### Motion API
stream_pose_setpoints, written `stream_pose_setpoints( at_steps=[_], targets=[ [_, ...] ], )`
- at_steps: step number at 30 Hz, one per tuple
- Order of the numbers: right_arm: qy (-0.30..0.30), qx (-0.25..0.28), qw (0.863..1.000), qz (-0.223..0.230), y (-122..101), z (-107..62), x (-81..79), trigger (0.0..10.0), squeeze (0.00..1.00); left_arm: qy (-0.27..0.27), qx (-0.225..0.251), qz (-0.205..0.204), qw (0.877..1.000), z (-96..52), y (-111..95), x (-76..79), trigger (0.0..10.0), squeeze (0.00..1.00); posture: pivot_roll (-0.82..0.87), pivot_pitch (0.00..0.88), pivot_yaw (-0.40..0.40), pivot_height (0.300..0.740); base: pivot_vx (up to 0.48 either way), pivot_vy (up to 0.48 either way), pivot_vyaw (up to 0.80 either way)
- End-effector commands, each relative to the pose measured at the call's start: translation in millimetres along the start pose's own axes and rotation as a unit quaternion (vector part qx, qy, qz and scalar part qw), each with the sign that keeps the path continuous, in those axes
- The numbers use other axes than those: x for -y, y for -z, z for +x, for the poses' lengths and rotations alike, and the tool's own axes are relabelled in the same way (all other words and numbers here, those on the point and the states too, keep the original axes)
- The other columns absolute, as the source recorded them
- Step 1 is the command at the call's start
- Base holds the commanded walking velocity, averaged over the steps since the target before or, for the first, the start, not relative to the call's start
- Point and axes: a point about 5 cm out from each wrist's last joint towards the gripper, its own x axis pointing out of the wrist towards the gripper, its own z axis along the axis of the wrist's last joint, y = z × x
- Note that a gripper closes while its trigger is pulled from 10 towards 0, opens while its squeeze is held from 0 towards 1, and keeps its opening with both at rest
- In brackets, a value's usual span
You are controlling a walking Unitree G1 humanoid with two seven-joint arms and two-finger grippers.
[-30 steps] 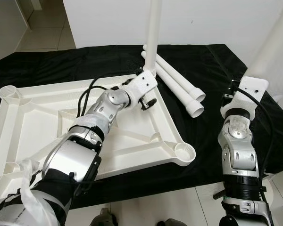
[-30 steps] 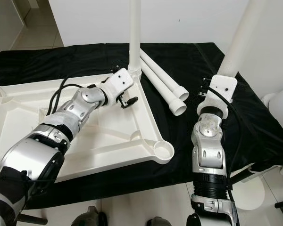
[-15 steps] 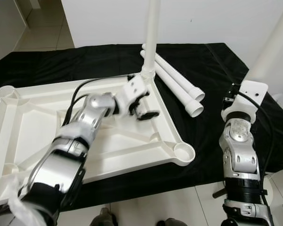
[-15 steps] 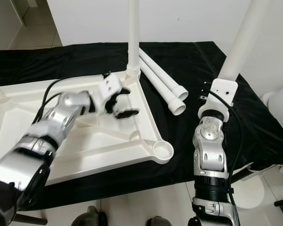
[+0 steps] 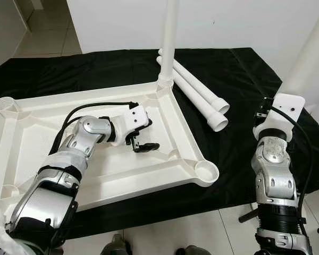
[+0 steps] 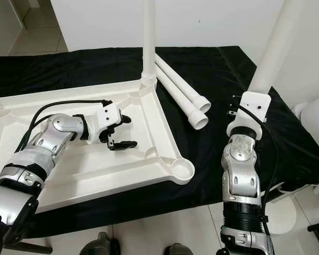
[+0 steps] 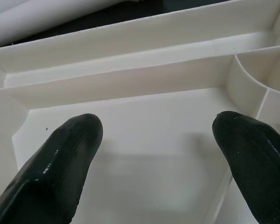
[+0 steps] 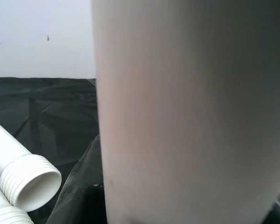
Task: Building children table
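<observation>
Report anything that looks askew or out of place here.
Nothing stands out. One leg stands upright in the upturned tabletop's far corner socket; two spare legs lie side by side on the black cloth.

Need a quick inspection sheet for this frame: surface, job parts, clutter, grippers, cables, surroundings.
Surface: black cloth over the table.
Job's things: white tabletop lying upside down; one leg upright in its far corner socket; two loose legs on the cloth; another leg held upright.
Clutter: nothing seen.
Grippers: left gripper open over the tabletop; right gripper at the held leg.
Cables: black cable on left arm.
Surroundings: white wall, tiled floor.
</observation>
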Motion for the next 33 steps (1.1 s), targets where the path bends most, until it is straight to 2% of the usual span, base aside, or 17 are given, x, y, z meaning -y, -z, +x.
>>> stream_pose_setpoints(
  at_steps=[1,8,12,16,22,25,27,29,30,31,32,33],
  targets=[
    [0.005,0.007,1.0,0.002,-3,-0.4,4.4,10.0,0.0,0.006,-0.044,-0.013,0.999,-5.5,20,7.4,10.0,0.0,-0.01,0.044,-0.003,0.74,0.0,0.0,0.0],
    [0.009,0.007,1.0,-0.002,-2,-0.9,8.1,10.0,0.0,0.008,0.002,-0.055,0.998,-21.0,12,-2.6,10.0,0.0,-0.01,0.043,-0.001,0.74,0.0,0.0,0.0],
    [0.007,0.005,1.0,-0.004,0,-2.0,8.2,10.0,0.0,0.058,0.055,-0.08,0.994,-34.0,6,1.8,10.0,0.0,-0.01,0.045,-0.007,0.74,0.0,0.0,0.0],
    [0.005,0.004,1.0,-0.005,0,-1.9,7.9,10.0,0.0,0.072,0.055,-0.078,0.993,-34.5,6,6.2,10.0,0.0,0.0,0.044,-0.011,0.74,0.0,0.0,0.0],
    [-0.001,0.005,1.0,-0.006,-1,-0.1,6.0,10.0,0.0,0.062,0.007,-0.045,0.997,-23.7,15,16.2,10.0,0.0,0.0,0.042,-0.018,0.74,0.0,0.0,0.0],
    [-0.002,0.005,1.0,-0.006,-1,0.0,5.8,10.0,0.0,0.059,0.002,-0.041,0.997,-22.3,15,17.2,10.0,0.0,0.0,0.042,-0.018,0.74,0.0,0.0,0.0],
    [-0.003,0.006,1.0,-0.006,-1,0.3,5.3,10.0,0.0,0.053,-0.025,-0.012,0.998,-16.1,19,22.0,10.0,0.0,0.0,0.041,-0.019,0.74,0.0,0.0,0.0],
    [-0.003,0.006,1.0,-0.006,-2,0.4,5.2,10.0,0.0,0.046,-0.032,-0.008,0.998,-13.7,19,22.8,10.0,0.0,0.0,0.041,-0.019,0.74,0.0,0.0,0.0],
    [-0.003,0.006,1.0,-0.006,-1,0.3,5.2,10.0,0.0,0.026,-0.05,0.008,0.998,-7.8,21,21.9,10.0,0.0,0.0,0.041,-0.018,0.74,0.0,0.0,0.0],
    [-0.003,0.006,1.0,-0.005,-1,0.3,4.7,10.0,0.0,-0.022,-0.065,0.024,0.997,1.9,19,15.9,10.0,0.0,0.0,0.041,-0.018,0.74,0.0,0.0,0.0],
    [-0.003,0.006,1.0,-0.005,-1,0.3,4.7,10.0,0.0,-0.022,-0.065,0.024,0.997,1.9,19,15.9,10.0,0.0,0.0,0.041,-0.018,0.74,0.0,0.0,0.0],
    [-0.003,0.005,1.0,-0.004,-1,0.2,4.0,10.0,0.0,-0.045,-0.058,0.026,0.997,7.4,14,11.8,10.0,0.0,0.0,0.04,-0.019,0.74,0.0,0.0,0.0]
  ],
)
